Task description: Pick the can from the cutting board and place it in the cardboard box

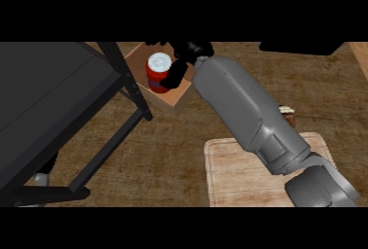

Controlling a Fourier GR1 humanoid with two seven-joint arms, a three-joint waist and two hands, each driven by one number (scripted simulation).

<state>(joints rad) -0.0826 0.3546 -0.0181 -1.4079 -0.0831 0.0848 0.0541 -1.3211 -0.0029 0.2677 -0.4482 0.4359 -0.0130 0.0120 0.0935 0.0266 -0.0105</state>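
- Lighting dim, even; no glare.
- Grey forearm [248, 116] softly shaded along its lower side.
- Dark frame [115, 97] nearly black, detail lost.

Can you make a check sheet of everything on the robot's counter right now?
Surface: brown wooden counter.
Job's things: red can with a white top stands upright inside the cardboard box; the cutting board has no can on it.
Clutter: a small cupcake-like thing, partly hidden behind the forearm.
Hands: right hand is over the box, fingers beside the can; whether it grips, cannot tell. Left hand partly in view.
Cables: nothing seen.
Surroundings: big dark stand at the left.
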